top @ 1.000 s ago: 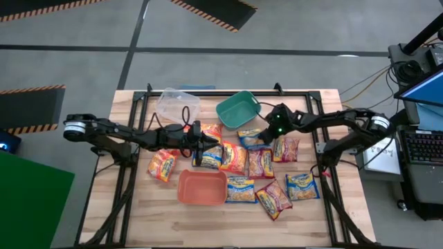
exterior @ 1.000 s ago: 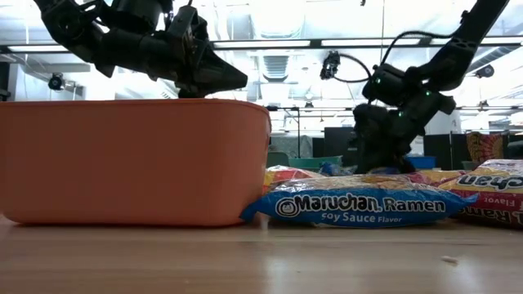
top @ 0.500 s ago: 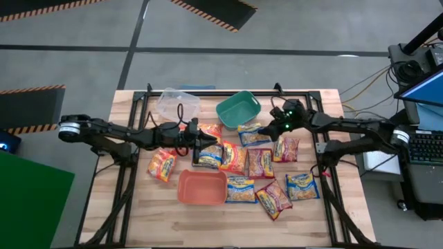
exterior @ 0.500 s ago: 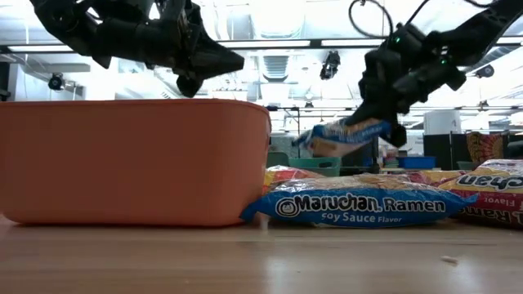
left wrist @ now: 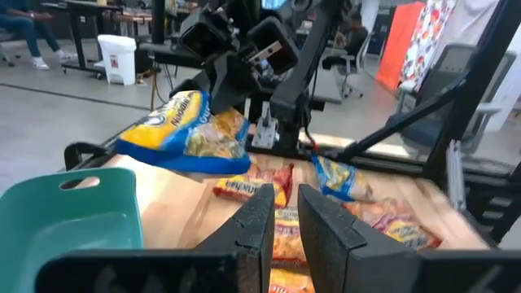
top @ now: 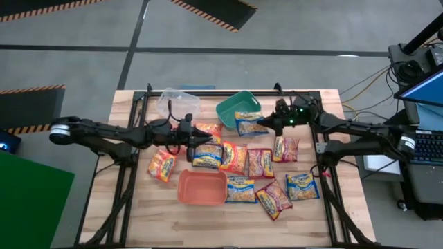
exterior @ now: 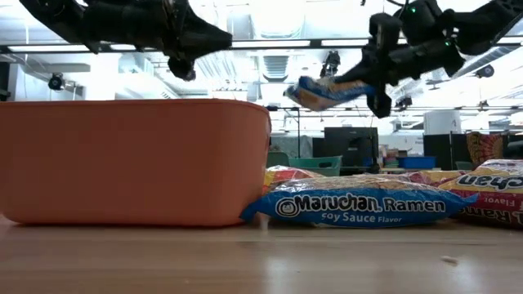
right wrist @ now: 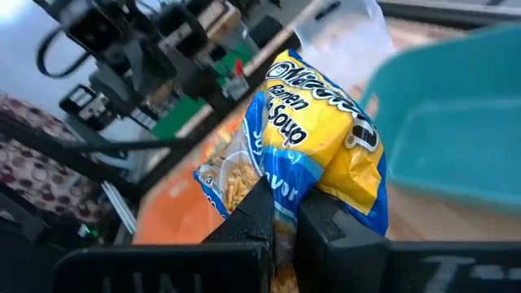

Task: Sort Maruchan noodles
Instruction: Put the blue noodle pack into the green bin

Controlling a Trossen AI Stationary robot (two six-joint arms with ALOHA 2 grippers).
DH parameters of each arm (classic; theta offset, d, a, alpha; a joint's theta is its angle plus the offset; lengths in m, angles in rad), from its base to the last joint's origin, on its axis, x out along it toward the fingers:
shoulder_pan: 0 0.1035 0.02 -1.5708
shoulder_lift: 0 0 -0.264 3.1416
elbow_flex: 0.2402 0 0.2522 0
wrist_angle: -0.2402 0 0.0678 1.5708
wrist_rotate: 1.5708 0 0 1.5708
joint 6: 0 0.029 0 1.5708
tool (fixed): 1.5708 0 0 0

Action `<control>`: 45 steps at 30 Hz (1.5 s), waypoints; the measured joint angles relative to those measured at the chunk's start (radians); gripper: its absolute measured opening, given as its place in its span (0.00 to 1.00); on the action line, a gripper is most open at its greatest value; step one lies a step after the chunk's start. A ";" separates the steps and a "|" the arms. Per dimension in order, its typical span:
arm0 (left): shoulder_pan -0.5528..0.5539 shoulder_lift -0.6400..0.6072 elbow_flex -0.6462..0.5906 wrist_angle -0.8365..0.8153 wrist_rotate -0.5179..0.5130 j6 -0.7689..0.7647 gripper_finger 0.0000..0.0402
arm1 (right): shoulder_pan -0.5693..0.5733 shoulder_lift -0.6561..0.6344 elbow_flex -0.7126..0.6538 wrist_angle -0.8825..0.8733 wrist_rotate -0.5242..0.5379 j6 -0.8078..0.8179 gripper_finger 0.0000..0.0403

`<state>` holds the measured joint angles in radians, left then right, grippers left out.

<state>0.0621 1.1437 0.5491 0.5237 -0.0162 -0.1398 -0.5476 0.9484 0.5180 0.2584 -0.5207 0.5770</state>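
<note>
A: Seen from above: wooden table (top: 138, 214) with packets (top: 257, 181) scattered across the middle. Right gripper (top: 268, 125) stretched inward, clamped on a blue packet (top: 249, 123) right at the edge of the teal tub (top: 232, 106). Left gripper (top: 202, 137) reaching in from the other side, above an orange packet (top: 210, 130), just behind the orange tub (top: 201, 187). Clear tub (top: 177, 103) at the back.

B: And from table height?

A: Shows height, hidden from above: blue packet (exterior: 325, 91) hanging well off the table, pinched at one end, drooping away from the right gripper (exterior: 365, 79). Left gripper (exterior: 216, 37) also raised, behind the orange tub (exterior: 135, 159), nothing in it. In front, a blue packet lying flat, printed "Maruchan Ramen, Soy Sauce Flavor" (exterior: 359, 207).

B: Wrist cameras?

A: Left wrist: own fingers (left wrist: 252, 218) nearly together, a thin gap between, empty; past them the right gripper (left wrist: 218, 81) and the dangling packet (left wrist: 183, 134), the teal tub (left wrist: 73, 216) below, more packets (left wrist: 342, 181) on the wood. Right wrist: fingers (right wrist: 254, 213) squeezed shut on the packet's edge (right wrist: 313, 159), teal tub (right wrist: 456, 122) beside it, left arm (right wrist: 146, 57) beyond.

B: Arm poses?

A: Both extended long toward the centre, wrists pointed at each other.
</note>
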 joint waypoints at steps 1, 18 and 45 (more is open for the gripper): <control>0.000 -0.015 0.000 -0.012 0.000 -0.006 0.10 | 0.000 0.007 0.018 -0.002 0.001 0.000 0.03; 0.001 -0.080 0.000 -0.083 0.000 -0.001 0.10 | 0.001 0.308 0.688 -0.846 0.343 -0.448 0.03; 0.000 -0.068 -0.002 -0.123 -0.003 0.010 0.10 | -0.006 0.719 1.010 -1.161 0.734 -0.832 0.03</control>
<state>0.0624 1.0756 0.5472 0.4005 -0.0193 -0.1294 -0.5534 1.6673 1.5279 -0.9028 0.2131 -0.2552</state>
